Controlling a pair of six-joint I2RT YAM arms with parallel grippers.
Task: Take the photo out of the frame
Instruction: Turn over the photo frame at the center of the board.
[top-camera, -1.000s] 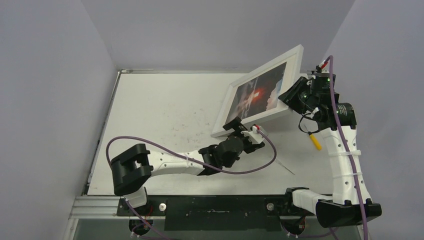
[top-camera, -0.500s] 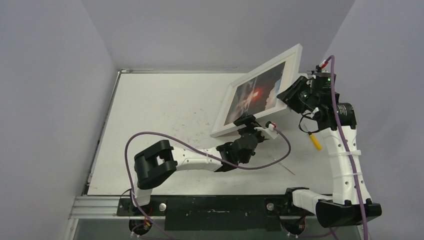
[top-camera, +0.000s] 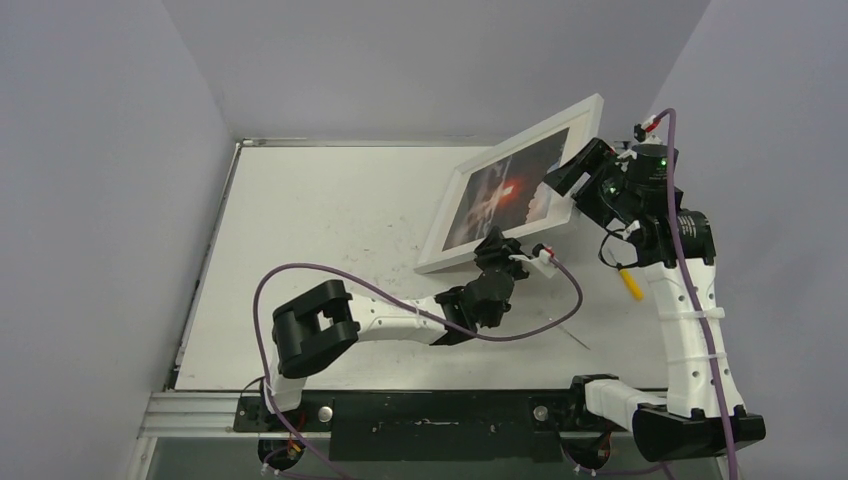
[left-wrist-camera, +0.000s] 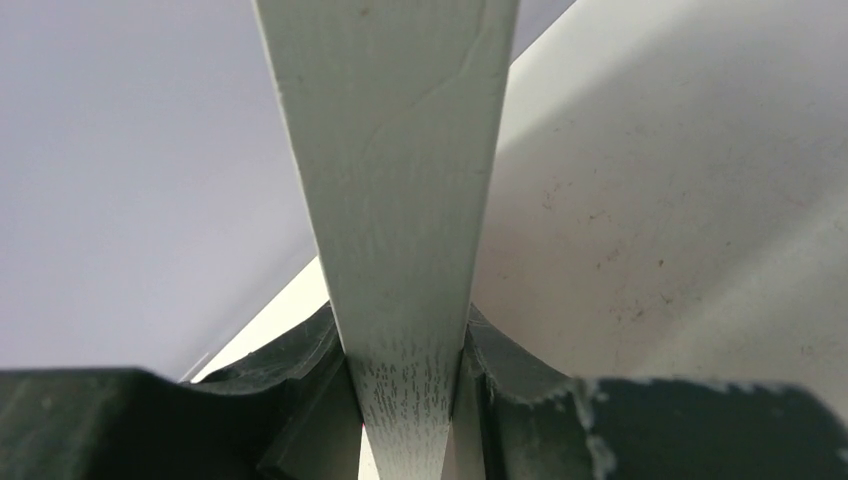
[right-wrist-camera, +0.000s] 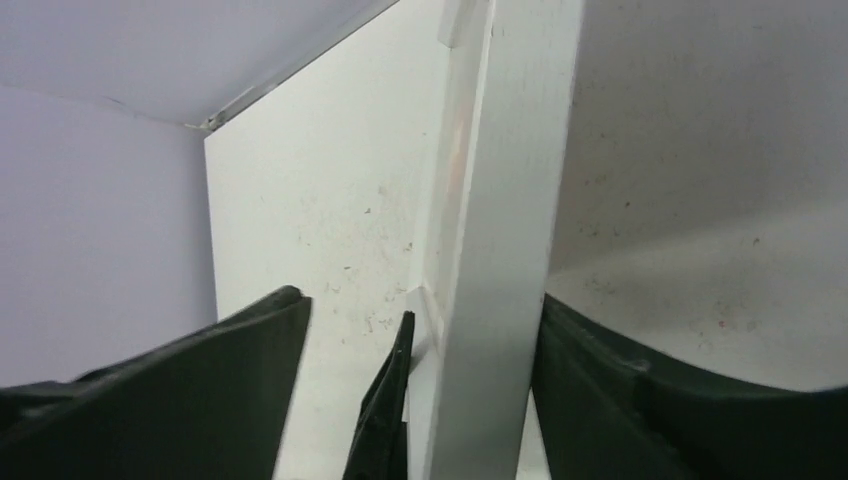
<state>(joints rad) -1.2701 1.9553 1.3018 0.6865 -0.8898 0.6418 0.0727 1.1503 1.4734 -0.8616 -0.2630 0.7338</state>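
Enclosing walls (top-camera: 110, 150): plain pale lilac, on three sides of the work area.

Table (top-camera: 330, 220): white top, scuffed and speckled with small dark marks. Metal trim runs along its far and left edges.

Mounting rail (top-camera: 430, 412): black, at the near edge, carrying both arm bases.

Frame (top-camera: 443, 222): white border, over the far right part of the table, tilted with its face toward the camera. Whether its low edge touches the table cannot be told.

Photo (top-camera: 505, 190): dark clouds with an orange-red glow, inside the frame behind a white surround. The right gripper's finger covers its right edge.

Left gripper (top-camera: 493, 245): clenched on the frame's lower edge. The left wrist view shows both fingers (left-wrist-camera: 300, 370) pressed against the white wood-grain edge.

Right gripper (top-camera: 572, 178): released, jaws spread astride the frame's right side. In the right wrist view one finger stands well apart from the frame and the other is close beside it. A thin dark strip lies between them, and what it is cannot be told.

Purple cables (top-camera: 300, 272): one looped along each arm.

Yellow piece (top-camera: 632, 284): small, beside the right arm, seen only from above.

Wrist views show edges only, and the photo's picture side appears only from above.
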